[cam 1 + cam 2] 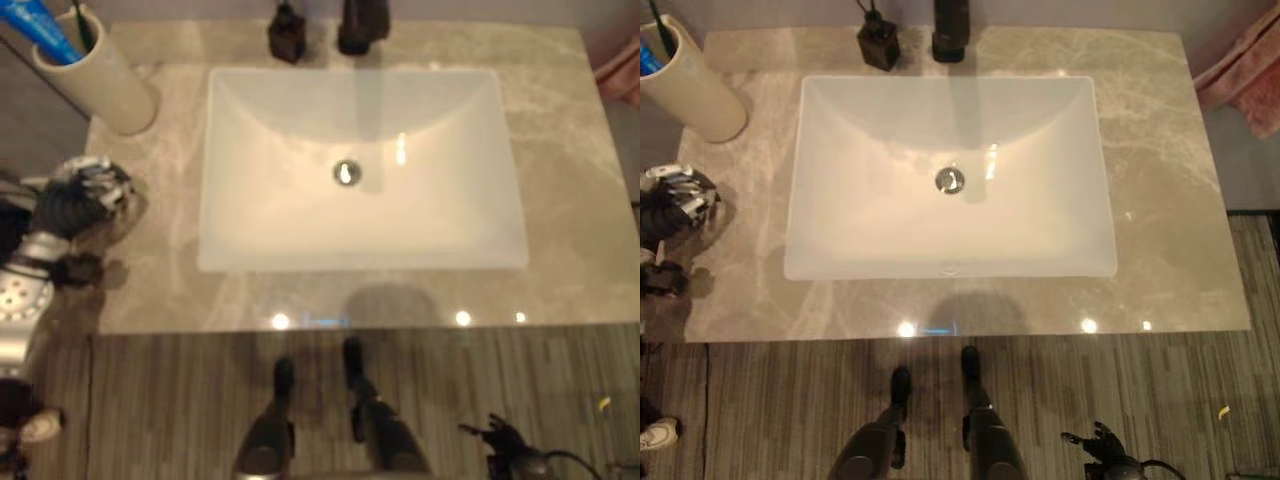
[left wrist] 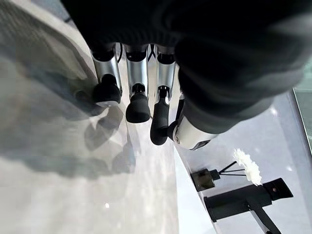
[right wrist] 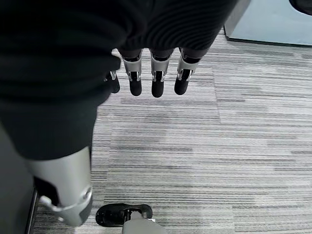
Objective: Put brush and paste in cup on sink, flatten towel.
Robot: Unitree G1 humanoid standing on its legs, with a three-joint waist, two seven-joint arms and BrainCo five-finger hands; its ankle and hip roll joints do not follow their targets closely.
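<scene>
A cream cup stands at the back left corner of the marble counter. A blue paste tube and a dark brush stick up out of it. A pink towel hangs in folds past the counter's right edge. My left hand hovers over the counter's left edge in front of the cup, its fingers relaxed and holding nothing. My right hand hangs low over the floor at the lower right, with fingers straight and nothing in it.
A white rectangular sink fills the middle of the counter. A black faucet and a dark diffuser bottle stand behind it. Striped grey floor lies in front of the counter.
</scene>
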